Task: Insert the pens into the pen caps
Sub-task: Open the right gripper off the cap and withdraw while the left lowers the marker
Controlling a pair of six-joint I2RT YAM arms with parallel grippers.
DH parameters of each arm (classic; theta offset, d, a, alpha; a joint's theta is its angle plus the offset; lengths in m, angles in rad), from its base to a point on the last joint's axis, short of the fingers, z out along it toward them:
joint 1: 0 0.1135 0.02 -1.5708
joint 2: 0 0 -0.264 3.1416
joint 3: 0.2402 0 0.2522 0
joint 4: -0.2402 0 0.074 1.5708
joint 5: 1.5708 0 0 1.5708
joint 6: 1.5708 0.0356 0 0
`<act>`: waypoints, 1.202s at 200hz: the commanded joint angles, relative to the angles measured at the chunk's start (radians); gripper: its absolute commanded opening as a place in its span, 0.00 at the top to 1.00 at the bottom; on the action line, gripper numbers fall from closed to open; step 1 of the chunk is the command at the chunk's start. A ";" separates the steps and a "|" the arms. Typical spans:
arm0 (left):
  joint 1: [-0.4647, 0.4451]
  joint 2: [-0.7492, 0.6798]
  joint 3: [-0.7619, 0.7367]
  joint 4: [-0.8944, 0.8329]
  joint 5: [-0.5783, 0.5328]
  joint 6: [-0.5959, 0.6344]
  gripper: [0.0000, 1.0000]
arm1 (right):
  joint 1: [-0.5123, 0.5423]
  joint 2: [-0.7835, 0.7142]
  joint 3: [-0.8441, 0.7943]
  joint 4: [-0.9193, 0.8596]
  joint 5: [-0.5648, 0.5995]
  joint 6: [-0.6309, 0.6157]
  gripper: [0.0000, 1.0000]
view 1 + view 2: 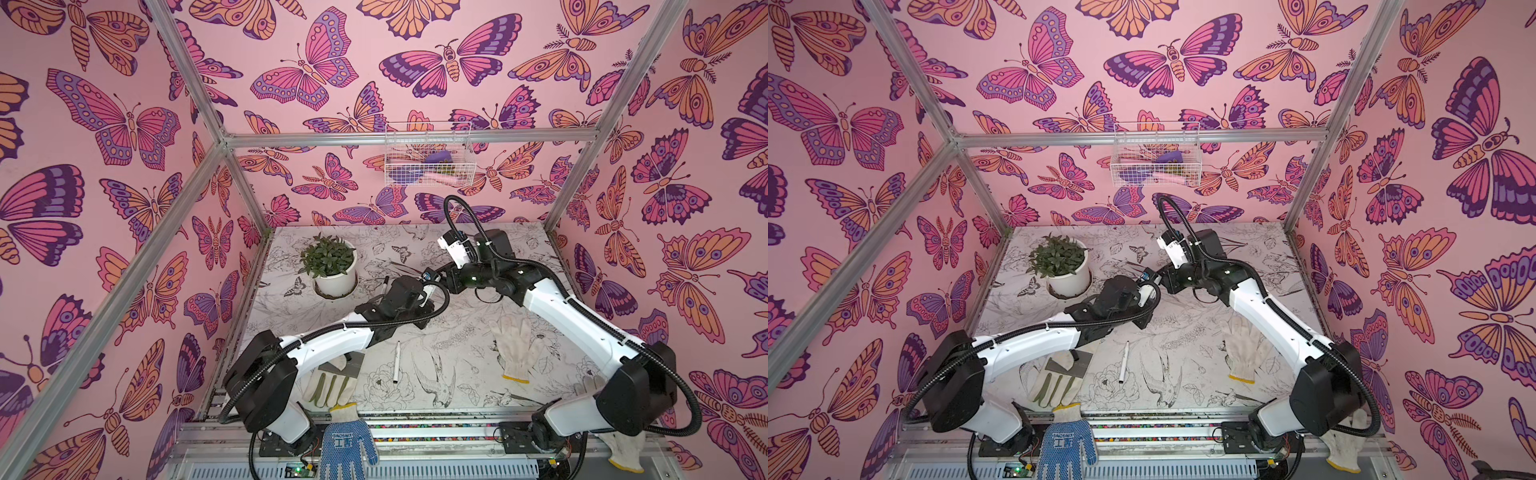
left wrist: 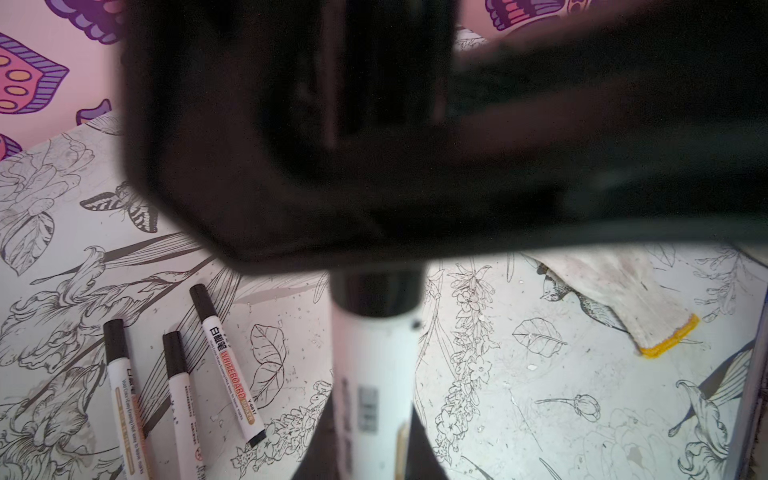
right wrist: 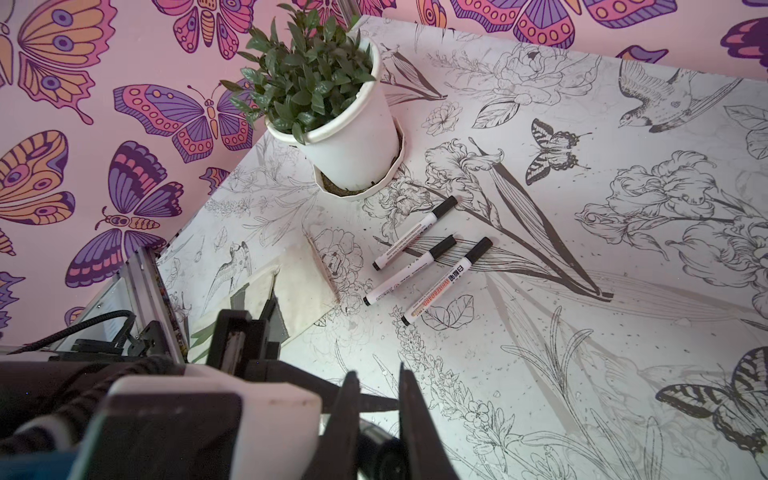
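The held pen (image 2: pixel 374 374), a smooth, round white barrel with faint grey print, is clamped between the dark fingers of the left gripper (image 2: pixel 370 455), whose jaws are pressed tight against its sides. The barrel's far end is met by a glossy black cylindrical pen cap (image 2: pixel 376 291), which runs into the blurred dark bulk of the right gripper (image 3: pixel 377 374). In the right wrist view a shiny black cylinder is seen pinched between that gripper's thin, wedge-shaped fingers, drawn nearly together. How far the cap is seated cannot be told. In both top views the two arms are stretched inward from the near corners, white forearms roughly level and black wrists bent toward each other. The grippers meet tip to tip above the table (image 1: pixel 465 316), just beside the potted plant (image 1: pixel 336 278) in its plain white pot. On the matt, line-printed tabletop three capped pens (image 3: pixel 415 266) are laid close together, slim white tubes with black caps and small red and black lettering. A lone pen (image 1: pixel 396 361) lies nearer the front, well apart from them. A coarse knitted glove (image 1: pixel 513 349) with a yellow cuff is spread flat under the right arm.
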 commanded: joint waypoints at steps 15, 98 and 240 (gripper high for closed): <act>-0.003 -0.165 0.020 0.751 0.026 -0.075 1.00 | -0.068 -0.062 -0.145 -0.197 -0.210 0.100 1.00; 0.014 -0.312 -0.177 0.558 0.198 -0.221 1.00 | -0.154 -0.098 -0.157 0.083 -0.411 0.302 0.98; 0.158 -0.128 -0.473 0.496 0.153 -0.301 1.00 | -0.207 -0.180 0.002 0.280 -0.250 0.396 0.27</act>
